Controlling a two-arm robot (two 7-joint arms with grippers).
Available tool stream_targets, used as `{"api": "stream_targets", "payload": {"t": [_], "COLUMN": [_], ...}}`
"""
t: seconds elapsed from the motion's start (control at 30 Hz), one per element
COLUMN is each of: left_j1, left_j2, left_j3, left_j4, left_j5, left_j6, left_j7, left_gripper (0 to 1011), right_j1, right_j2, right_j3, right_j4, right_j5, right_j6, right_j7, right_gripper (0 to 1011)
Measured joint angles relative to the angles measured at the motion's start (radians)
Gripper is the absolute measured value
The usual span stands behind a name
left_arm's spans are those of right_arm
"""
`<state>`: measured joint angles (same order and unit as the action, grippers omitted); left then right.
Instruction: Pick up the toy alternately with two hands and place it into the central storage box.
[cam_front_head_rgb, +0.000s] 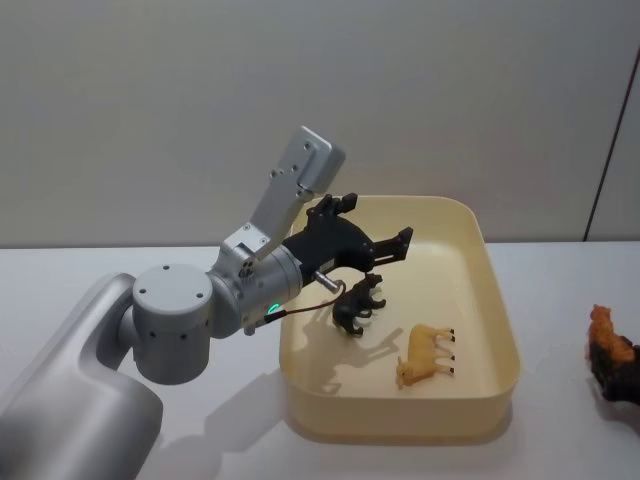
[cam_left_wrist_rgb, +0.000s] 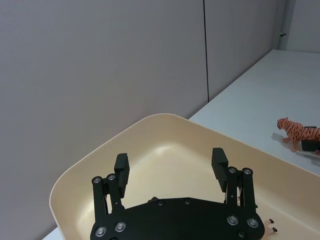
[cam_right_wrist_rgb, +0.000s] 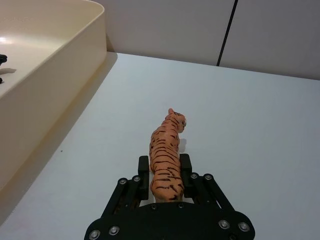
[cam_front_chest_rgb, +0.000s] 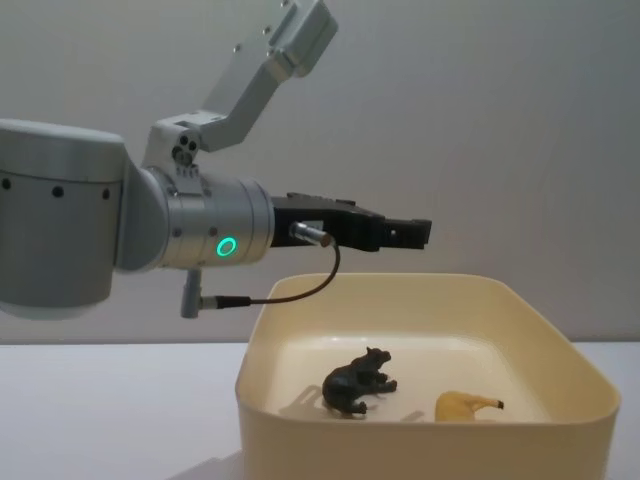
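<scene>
Lying in the central storage box (cam_front_head_rgb: 495, 330) are a black toy animal (cam_front_head_rgb: 357, 305) and a tan one (cam_front_head_rgb: 427, 356); the left hand (cam_front_chest_rgb: 400, 232) is held released above. A toy tiger (cam_right_wrist_rgb: 167, 154), on the surface (cam_right_wrist_rgb: 260, 125), is grasped by the right hand (cam_right_wrist_rgb: 165, 177).

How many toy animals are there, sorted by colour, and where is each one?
Black animal: 1, in the cream tub, under the open left hand
Tan animal: 1, in the tub
Orange striped tiger: 1, on the table outside the tub, between the fingers of the right hand
Total: 3 animals
</scene>
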<state>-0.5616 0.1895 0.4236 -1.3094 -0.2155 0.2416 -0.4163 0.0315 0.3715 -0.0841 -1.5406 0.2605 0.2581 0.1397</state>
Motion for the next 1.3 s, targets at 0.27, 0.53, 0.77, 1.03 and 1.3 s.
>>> {"api": "stream_targets", "payload": {"t": [0.27,0.53,0.77,1.03,1.3], "left_j1": [0.0,0.0,0.0,0.0,0.0], "left_j2": [0.0,0.0,0.0,0.0,0.0], "left_j3": [0.0,0.0,0.0,0.0,0.0], "left_j4": [0.0,0.0,0.0,0.0,0.0], "left_j5": [0.0,0.0,0.0,0.0,0.0], "left_j6": [0.0,0.0,0.0,0.0,0.0], "left_j7": [0.0,0.0,0.0,0.0,0.0], "left_gripper": [1001,1001,1001,1001,1001], "right_j1": [-0.001,0.008,0.037,0.088,0.162], "right_j2": [-0.001,-0.007,-0.015,-0.029,-0.058], "right_j3": [0.0,-0.001,-0.006,-0.019,-0.047], "right_j4": [-0.002,-0.021,-0.044,-0.054,-0.035], "right_j5": [0.0,-0.002,0.001,0.008,0.002], "right_j6": [-0.014,-0.063,-0.087,-0.086,-0.064], "right_j7": [0.0,0.006,0.043,0.113,0.209], "right_gripper": [306,306,306,306,306]}}
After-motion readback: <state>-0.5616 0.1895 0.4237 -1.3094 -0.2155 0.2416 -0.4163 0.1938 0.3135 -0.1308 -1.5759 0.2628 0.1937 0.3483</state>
